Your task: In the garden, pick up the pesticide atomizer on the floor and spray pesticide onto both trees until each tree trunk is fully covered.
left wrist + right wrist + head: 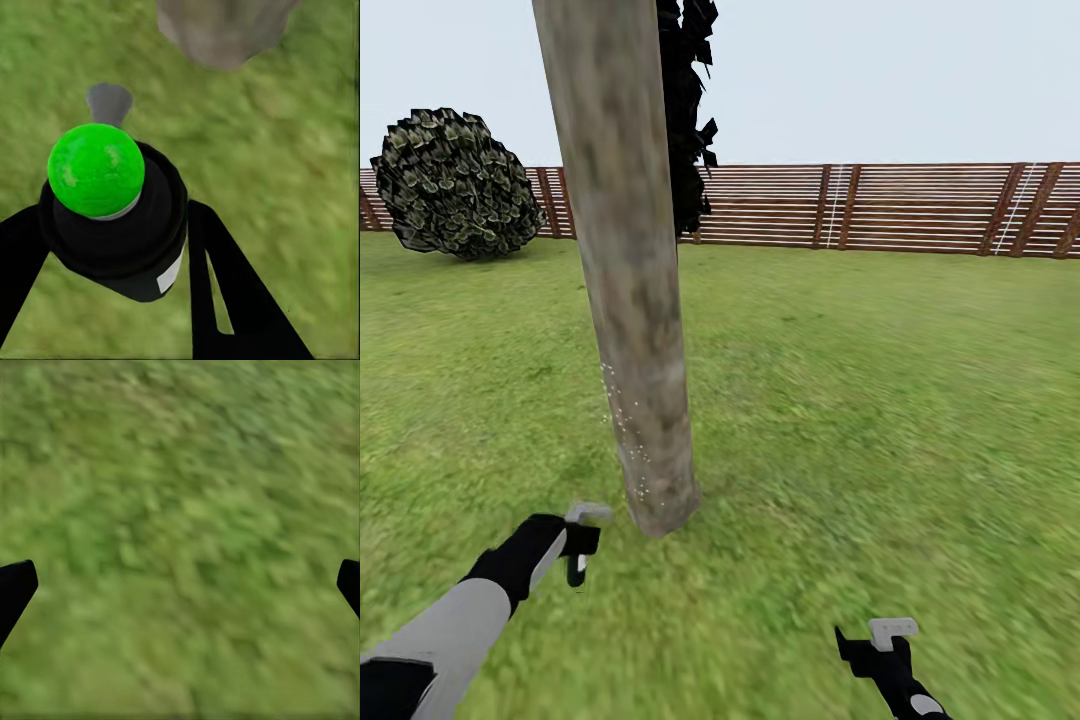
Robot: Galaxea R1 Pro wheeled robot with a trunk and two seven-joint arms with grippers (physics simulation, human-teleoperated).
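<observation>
Thick, straight, mottled tan-grey tree trunk (628,270): stands on the green grass lawn (880,400), fine white pesticide specks (625,425) dotting its lower left side. Black pesticide atomizer with green ball top and grey nozzle (112,210): pinched between the left gripper (112,247) fingers, just beside the trunk base. Right gripper (180,585): fingers spread wide, above bare grass; brown slatted wooden fence (880,205) and round dark-leaved bush (455,185) behind.
</observation>
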